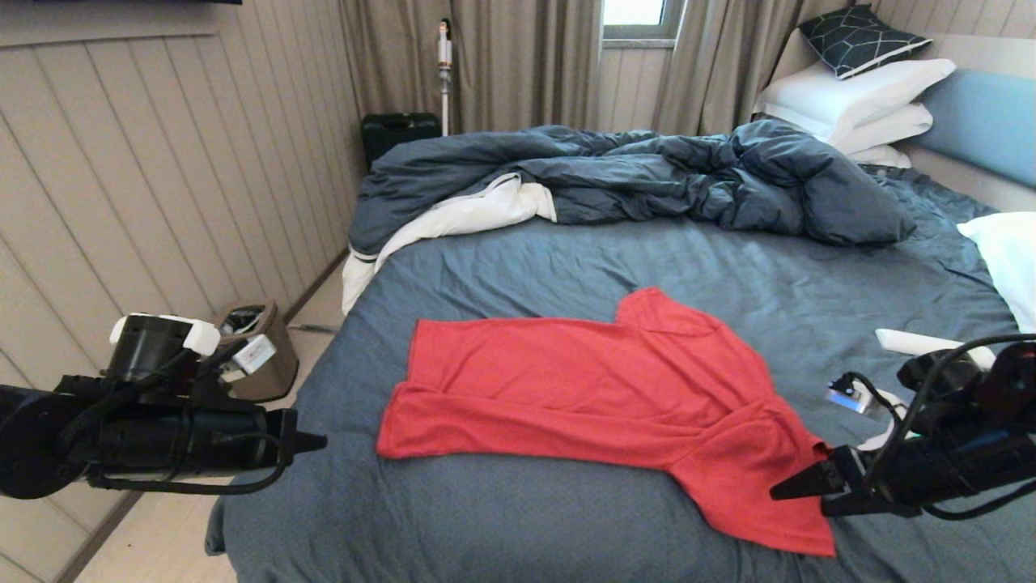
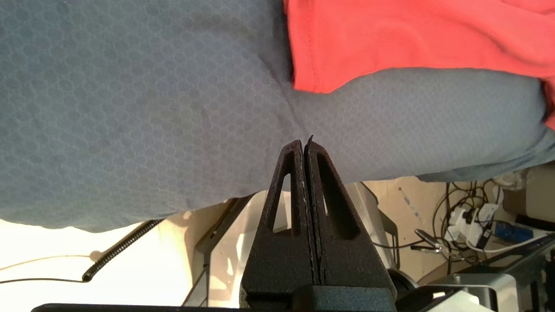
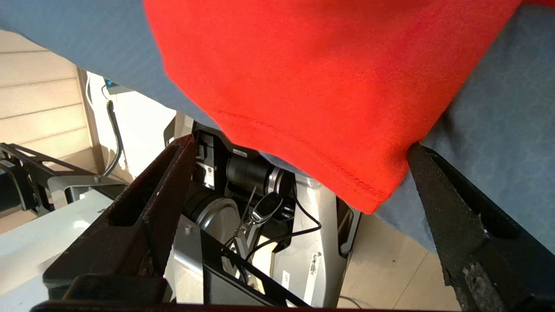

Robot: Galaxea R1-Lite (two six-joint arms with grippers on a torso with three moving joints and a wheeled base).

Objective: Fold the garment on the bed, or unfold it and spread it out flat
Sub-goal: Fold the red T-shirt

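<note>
Right gripper (image 1: pixel 797 486), wide open at the shirt's (image 1: pixel 583 389) 4 o'clock sleeve, looks ready to pinch it next, while left gripper (image 1: pixel 317 442) waits clenched.

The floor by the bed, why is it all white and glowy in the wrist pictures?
Left wrist view: bright light washes the floor out below the bed. Right wrist view: a similar glare patch beside the garment. Head view: even light, no glare.

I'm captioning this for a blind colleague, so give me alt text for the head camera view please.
A red T-shirt lies spread on a blue-grey bed, plain side up. The left pincer hangs shut off the bed's left edge; the right pincer hovers open by the near sleeve. A rumpled dark duvet lies behind.
</note>
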